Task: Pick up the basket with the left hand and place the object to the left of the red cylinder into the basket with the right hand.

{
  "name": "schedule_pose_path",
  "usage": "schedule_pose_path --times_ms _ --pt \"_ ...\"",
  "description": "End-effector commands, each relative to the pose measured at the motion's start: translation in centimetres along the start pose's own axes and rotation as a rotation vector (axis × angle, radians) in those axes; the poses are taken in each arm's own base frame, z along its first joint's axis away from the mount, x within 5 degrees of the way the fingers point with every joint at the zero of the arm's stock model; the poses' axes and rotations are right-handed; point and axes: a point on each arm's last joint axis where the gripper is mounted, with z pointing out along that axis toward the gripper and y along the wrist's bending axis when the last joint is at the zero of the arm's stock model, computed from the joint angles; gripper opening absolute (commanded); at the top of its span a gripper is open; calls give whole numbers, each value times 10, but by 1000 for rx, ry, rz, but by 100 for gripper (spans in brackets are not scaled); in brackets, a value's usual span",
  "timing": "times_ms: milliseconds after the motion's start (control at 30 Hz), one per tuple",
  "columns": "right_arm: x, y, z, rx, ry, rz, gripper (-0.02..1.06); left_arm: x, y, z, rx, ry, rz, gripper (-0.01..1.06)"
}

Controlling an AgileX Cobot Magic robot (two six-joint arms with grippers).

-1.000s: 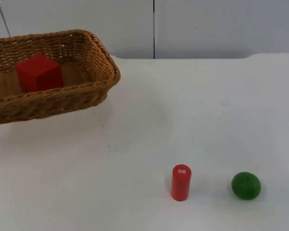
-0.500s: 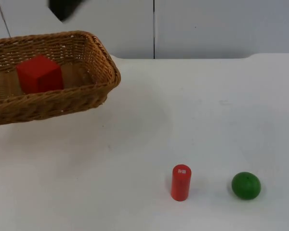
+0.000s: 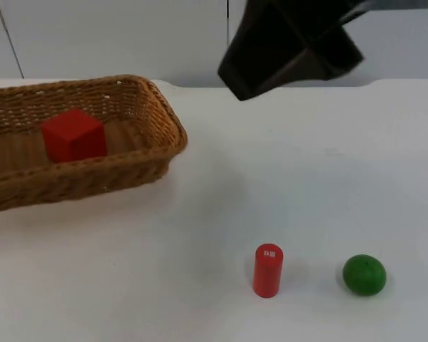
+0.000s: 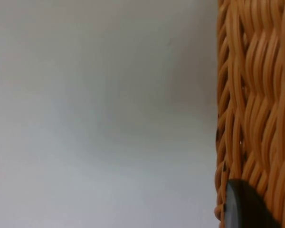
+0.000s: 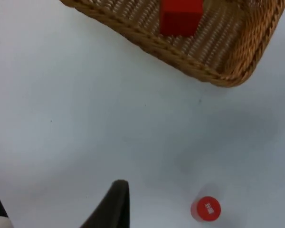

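White table top carries the basket, red cube inside, well left of the red cylinder; left gripper pinches its rim, right gripper, fingers apart, hovers above the cylinder, the basket is still being moved, placement not yet done.

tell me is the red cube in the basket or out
In. The red cube sits on the floor of the wicker basket, with the woven walls around it.
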Motion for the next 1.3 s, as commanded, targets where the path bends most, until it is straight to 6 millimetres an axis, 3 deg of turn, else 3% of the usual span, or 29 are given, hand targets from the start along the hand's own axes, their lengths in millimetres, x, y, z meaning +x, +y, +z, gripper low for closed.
schedule_pose_path --times_ms 0,133,167,267,500,600,633,733,800,900,1033,1067,1233,1267 --pt "1 -1 -3 5 -21 4 105 -1 -11 9 30 -3 -3 0" --pt "3 -1 -3 6 -3 2 105 2 -26 48 4 28 57 0" --pt "3 -1 -3 6 -3 2 105 2 -26 48 4 28 57 0" --pt "4 -1 -3 6 6 2 105 6 -29 73 1 54 76 0" --pt "4 -1 -3 6 10 2 105 10 -22 95 4 104 90 1" --pt "4 -1 -3 6 10 2 105 9 -21 94 -3 96 100 26" --pt "4 -1 -3 6 10 2 105 9 -21 94 -3 96 100 26" --pt "4 -1 -3 6 6 2 105 10 -22 93 3 104 105 72" --pt "4 -1 -3 6 4 2 105 9 -23 89 -2 98 141 103" --pt "4 -1 -3 6 0 2 105 5 -25 78 -5 59 151 105" --pt "0 -2 -10 11 -49 -1 105 -6 -33 35 3 -89 177 105" --pt "0 -2 -10 11 -49 -1 105 -6 -33 35 3 -89 177 105" --pt "-6 -2 -38 17 -179 -1 105 -1 -60 -41 25 -312 282 105" --pt "-6 -2 -38 17 -179 -1 105 -1 -60 -41 25 -312 282 105"
